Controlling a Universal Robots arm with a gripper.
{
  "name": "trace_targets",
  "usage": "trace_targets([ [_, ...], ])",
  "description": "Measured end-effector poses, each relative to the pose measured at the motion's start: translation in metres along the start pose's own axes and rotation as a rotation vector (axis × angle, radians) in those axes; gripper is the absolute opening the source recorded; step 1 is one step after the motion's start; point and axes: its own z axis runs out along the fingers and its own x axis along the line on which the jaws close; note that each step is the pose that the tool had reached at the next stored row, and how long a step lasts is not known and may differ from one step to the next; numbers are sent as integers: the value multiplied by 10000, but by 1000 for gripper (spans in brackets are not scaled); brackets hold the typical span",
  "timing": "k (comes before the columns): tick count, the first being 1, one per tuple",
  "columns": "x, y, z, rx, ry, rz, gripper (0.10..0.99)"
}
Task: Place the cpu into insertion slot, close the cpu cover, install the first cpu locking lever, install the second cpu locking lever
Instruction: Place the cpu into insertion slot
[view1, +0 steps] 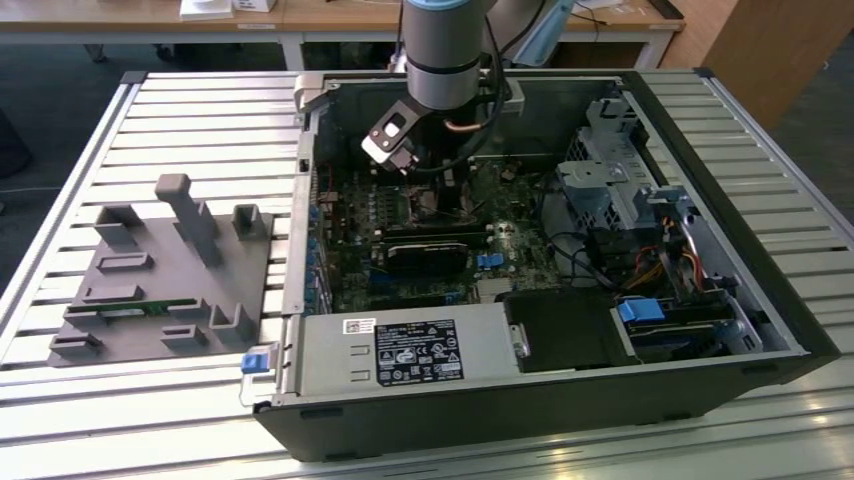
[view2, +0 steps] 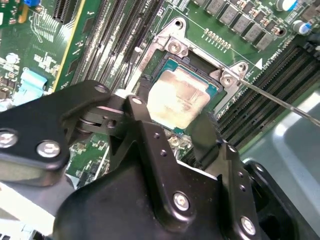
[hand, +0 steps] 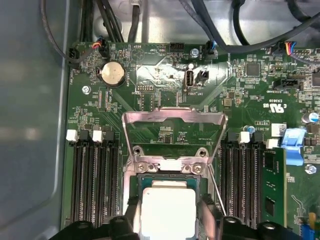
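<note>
The cpu (hand: 168, 202) is between the open fingers of the gripper (view2: 169, 114) and lies within the insertion slot (view2: 161, 64), with only narrow margins at the rim; whether it is fully seated cannot be told. The cpu cover (hand: 172, 116) is stood open at one edge of the slot, memory sockets (hand: 95, 185) are ranged close on two sides, and the slot's edge opposite the cover is in plain view.

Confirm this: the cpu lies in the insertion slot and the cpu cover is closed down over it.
One thing is wrong. The cpu does lie in the insertion slot, but the cpu cover is open, swung back off the socket, as the first wrist view shows.
</note>
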Motion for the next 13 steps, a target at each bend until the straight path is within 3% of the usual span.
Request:
trace_targets([
  [1,0,1,-9,8,0,0,600],
  [3,0,3,-20,24,0,0,471],
  [4,1,3,-24,26,1,1,471],
  [6,1,4,-30,32,3,0,357],
  [7,1,4,-36,38,1,-1,357],
  [9,1,5,-40,39,4,0,239],
  [10,1,5,-42,41,3,0,239],
  [12,1,5,-46,42,1,0,122],
  [13,1,5,-47,43,1,0,106],
])
